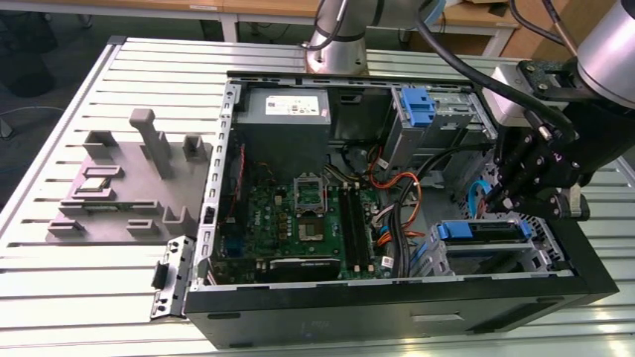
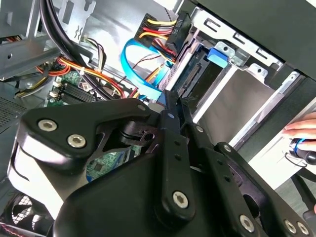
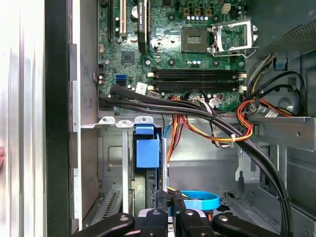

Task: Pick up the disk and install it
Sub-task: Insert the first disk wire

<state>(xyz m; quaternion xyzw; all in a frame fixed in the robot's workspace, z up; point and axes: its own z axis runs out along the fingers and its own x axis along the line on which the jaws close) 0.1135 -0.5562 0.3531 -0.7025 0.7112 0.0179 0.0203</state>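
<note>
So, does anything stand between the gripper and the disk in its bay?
Nothing visible does. The gripper sits right by the disk, already in the metal bay. The blue cable lies beside the gripper, not between them.

An open black computer case (image 1: 397,312) lies on a slatted silver metal table (image 1: 59,297). Inside it, a green motherboard (image 1: 297,230) sits just beside a grey power-supply box (image 1: 285,111). Orange and black cables (image 3: 207,126) cross the case floor. A grey moulded fixture tray (image 1: 129,186) rests on the table, at the exterior view's left.
</note>
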